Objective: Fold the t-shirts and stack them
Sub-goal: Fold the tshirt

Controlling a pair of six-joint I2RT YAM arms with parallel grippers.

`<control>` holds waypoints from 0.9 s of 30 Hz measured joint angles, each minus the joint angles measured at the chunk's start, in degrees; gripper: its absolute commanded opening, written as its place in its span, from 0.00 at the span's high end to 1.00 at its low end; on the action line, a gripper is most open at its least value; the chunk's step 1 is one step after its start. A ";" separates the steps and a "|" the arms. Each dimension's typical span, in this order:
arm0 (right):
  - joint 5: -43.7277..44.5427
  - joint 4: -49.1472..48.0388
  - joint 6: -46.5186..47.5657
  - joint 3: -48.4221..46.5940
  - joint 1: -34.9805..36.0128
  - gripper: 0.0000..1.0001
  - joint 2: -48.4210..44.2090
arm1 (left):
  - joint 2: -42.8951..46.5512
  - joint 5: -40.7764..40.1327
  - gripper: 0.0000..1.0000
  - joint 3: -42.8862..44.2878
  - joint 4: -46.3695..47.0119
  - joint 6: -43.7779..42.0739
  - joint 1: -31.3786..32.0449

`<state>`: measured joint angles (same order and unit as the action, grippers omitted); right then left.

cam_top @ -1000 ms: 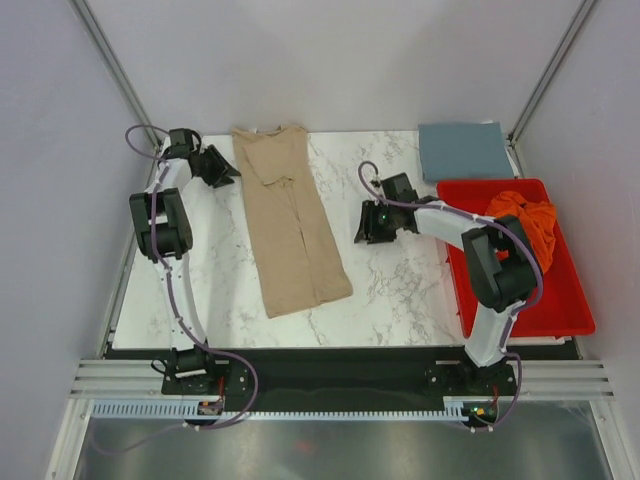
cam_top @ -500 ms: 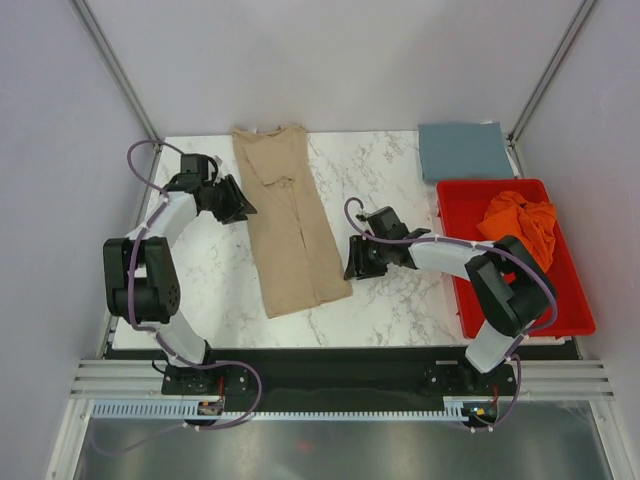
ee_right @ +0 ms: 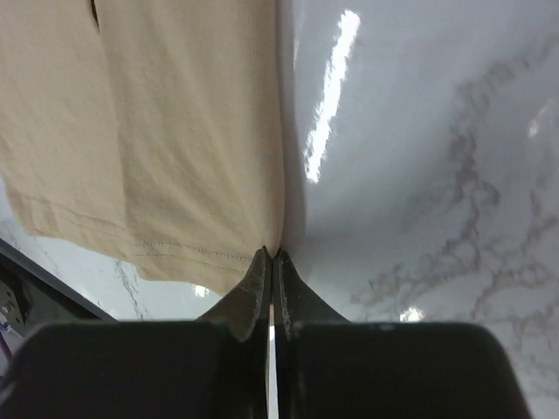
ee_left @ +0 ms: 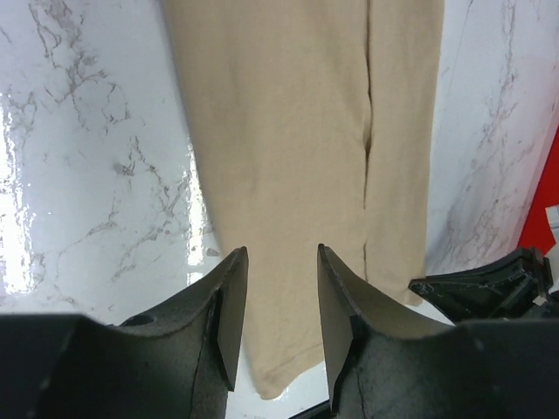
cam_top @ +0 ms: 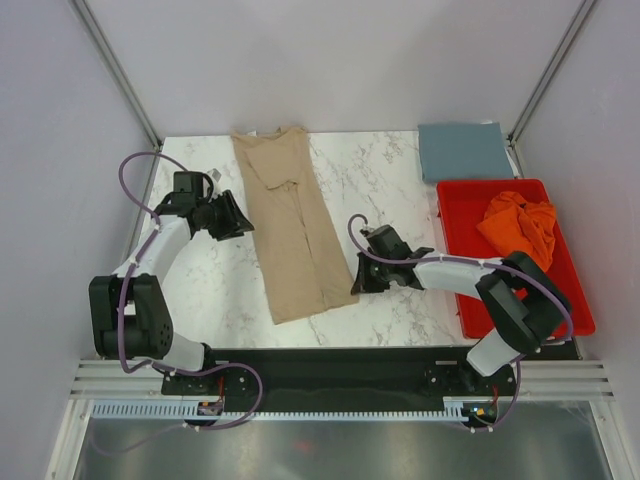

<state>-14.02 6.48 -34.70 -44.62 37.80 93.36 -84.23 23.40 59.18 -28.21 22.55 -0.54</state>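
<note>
The tan t-shirt (cam_top: 290,230) lies on the marble table as a long narrow strip, collar at the far end. My left gripper (cam_top: 240,215) stands open at the strip's left edge; in the left wrist view its jaws (ee_left: 282,249) frame the tan cloth (ee_left: 297,131) near the hem. My right gripper (cam_top: 355,282) is at the strip's near right corner. In the right wrist view it (ee_right: 272,253) is shut on the edge of the tan cloth (ee_right: 175,131) just above the hem. The blue-grey t-shirt (cam_top: 464,150) lies folded at the far right. The orange t-shirt (cam_top: 520,225) is bunched up.
A red tray (cam_top: 575,300) at the right edge holds the orange t-shirt. White walls close in the table on three sides. The black base strip runs along the near edge, just below the tan hem.
The right gripper came forward to the tan shirt's near right corner and shut on its edge. The left arm slid nearer along the shirt's left side, still open.
</note>
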 measured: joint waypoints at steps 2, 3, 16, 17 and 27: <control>1.79 0.35 -1.86 3.63 0.42 1.00 -3.96 | 0.04 -0.87 0.54 0.02 -0.50 -0.48 0.02; 2.58 0.42 -3.02 5.62 0.72 1.00 -6.32 | 0.04 -1.09 0.53 0.02 -0.79 -0.61 0.00; 11.13 3.76 -22.23 22.88 11.37 0.81 -34.99 | 1.49 -1.84 0.48 -0.50 -3.76 -0.92 -0.04; 11.43 4.22 -23.15 22.95 12.13 0.76 -35.30 | 1.01 -1.31 0.48 -0.15 -3.93 -0.83 -0.04; 17.44 14.14 -14.91 -0.22 7.93 0.53 -21.75 | -12.94 2.60 0.50 9.18 -0.55 3.19 -0.13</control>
<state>3.42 20.62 -49.60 -44.84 45.74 71.61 -97.17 26.00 68.36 -28.75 25.74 -0.67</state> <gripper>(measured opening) 0.469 0.503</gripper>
